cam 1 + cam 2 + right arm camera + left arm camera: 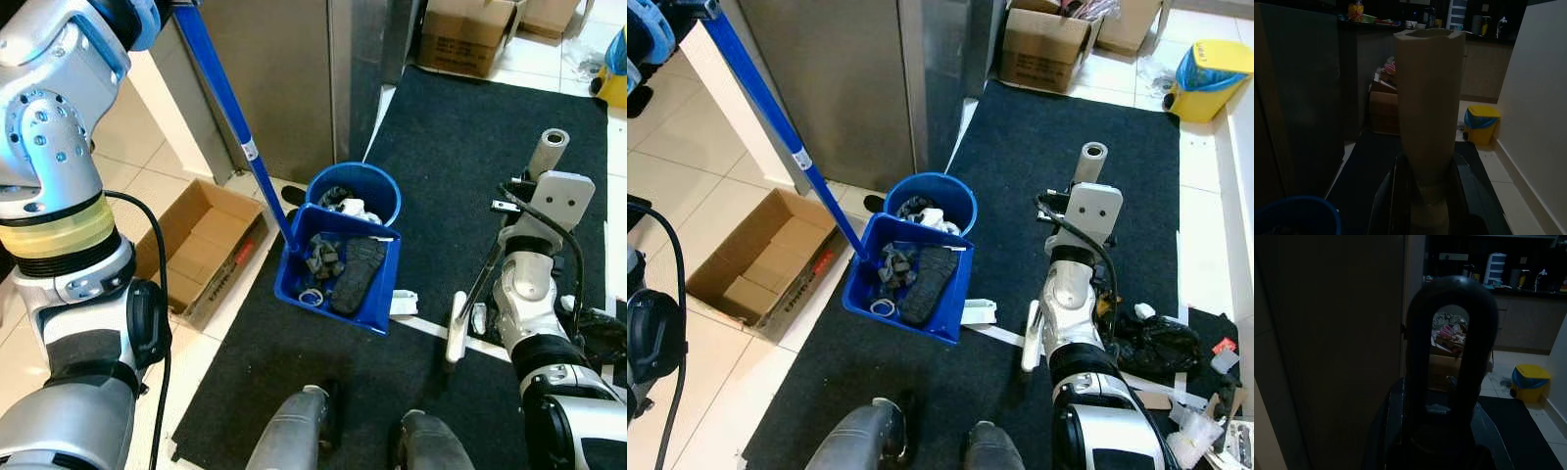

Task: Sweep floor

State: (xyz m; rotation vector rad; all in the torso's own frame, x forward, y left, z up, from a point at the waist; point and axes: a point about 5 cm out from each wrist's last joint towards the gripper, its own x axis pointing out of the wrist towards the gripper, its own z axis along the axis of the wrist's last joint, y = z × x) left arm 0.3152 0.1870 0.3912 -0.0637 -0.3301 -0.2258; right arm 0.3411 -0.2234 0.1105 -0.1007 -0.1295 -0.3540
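A blue dustpan (343, 279) full of debris leaned on a blue bucket (364, 191) over the dark mat (470, 147), its long handle (227, 103) rising toward the left arm (59, 196).

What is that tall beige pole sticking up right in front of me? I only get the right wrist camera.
Observer: It is a pale handle held in the right gripper. The head camera shows it standing up over the dark mat.
Operator: And the blue curve in my corner?
Observer: That is a round blue bucket with rubbish inside.
Operator: Is anything next to it?
Observer: A blue dustpan sits right against it, with a dark shoe sole and grey scraps in it.
Operator: Who holds the dustpan?
Observer: Its long blue handle runs up to the left gripper.
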